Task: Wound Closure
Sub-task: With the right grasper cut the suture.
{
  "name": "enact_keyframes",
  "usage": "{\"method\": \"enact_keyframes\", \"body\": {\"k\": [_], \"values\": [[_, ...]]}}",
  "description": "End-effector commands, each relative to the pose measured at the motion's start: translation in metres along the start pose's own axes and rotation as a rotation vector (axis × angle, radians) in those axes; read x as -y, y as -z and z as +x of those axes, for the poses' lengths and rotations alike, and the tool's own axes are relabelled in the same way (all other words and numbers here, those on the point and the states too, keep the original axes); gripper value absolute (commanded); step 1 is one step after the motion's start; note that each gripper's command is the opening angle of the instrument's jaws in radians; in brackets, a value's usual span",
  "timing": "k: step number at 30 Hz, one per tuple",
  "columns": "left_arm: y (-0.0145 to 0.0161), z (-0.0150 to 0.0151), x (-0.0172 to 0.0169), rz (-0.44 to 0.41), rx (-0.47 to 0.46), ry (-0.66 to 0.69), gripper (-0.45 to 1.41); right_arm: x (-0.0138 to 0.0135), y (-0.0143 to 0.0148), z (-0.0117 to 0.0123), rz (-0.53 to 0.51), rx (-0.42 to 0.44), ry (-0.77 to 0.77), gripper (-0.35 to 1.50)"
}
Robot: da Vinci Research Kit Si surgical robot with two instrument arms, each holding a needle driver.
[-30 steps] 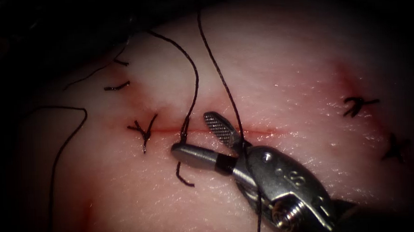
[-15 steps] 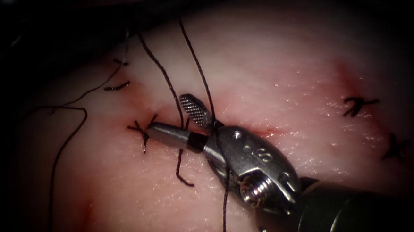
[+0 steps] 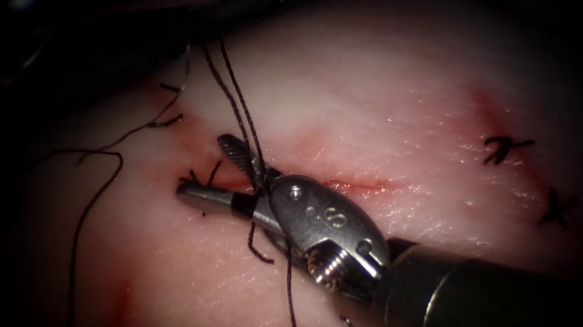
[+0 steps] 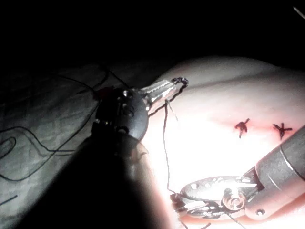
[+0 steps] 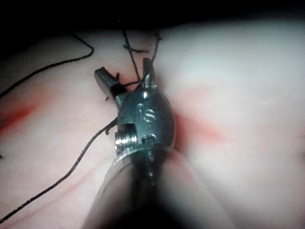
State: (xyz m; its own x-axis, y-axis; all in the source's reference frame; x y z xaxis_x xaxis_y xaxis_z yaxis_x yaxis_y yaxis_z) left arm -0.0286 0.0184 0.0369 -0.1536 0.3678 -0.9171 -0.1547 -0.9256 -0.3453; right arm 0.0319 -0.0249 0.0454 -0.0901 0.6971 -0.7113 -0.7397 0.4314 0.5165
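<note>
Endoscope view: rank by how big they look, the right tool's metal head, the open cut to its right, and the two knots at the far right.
1. Right tool head, nearest the camera, jaws open around thread.
2. Cut.
3. Upper knot and lower knot: alike.

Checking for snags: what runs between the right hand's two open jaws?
Two thread strands come down from above into the gap of the right hand, which lies open over the cut beside a tied knot, as the endoscope view shows.
</note>
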Motion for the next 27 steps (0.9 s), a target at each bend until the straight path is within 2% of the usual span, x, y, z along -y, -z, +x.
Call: {"method": "enact_keyframes", "body": {"k": [1, 14, 21, 26, 27], "values": [[-0.0004, 0.0005, 0.0009, 0.001, -0.004, -0.006, -0.45, 0.0003, -0.0013, 0.0007, 0.001, -0.006, 0.008, 1.0], [-0.0002, 0.0012, 0.0001, -0.002, -0.004, -0.007, -0.45, 0.0004, -0.002, 0.0005, -0.006, -0.011, 0.015, 0.93], [-0.0004, 0.0012, 0.0001, 0.0, 0.001, -0.007, -0.45, 0.0007, -0.0025, 0.0005, -0.011, -0.013, 0.014, 0.78], [-0.0005, 0.0012, 0.0001, -0.002, 0.003, -0.008, -0.45, 0.001, -0.0026, 0.0006, -0.011, -0.013, 0.013, 0.53], [-0.0005, 0.0011, 0.0001, -0.002, 0.003, -0.008, -0.45, 0.001, -0.0026, 0.0007, -0.012, -0.013, 0.018, 0.39]]}}
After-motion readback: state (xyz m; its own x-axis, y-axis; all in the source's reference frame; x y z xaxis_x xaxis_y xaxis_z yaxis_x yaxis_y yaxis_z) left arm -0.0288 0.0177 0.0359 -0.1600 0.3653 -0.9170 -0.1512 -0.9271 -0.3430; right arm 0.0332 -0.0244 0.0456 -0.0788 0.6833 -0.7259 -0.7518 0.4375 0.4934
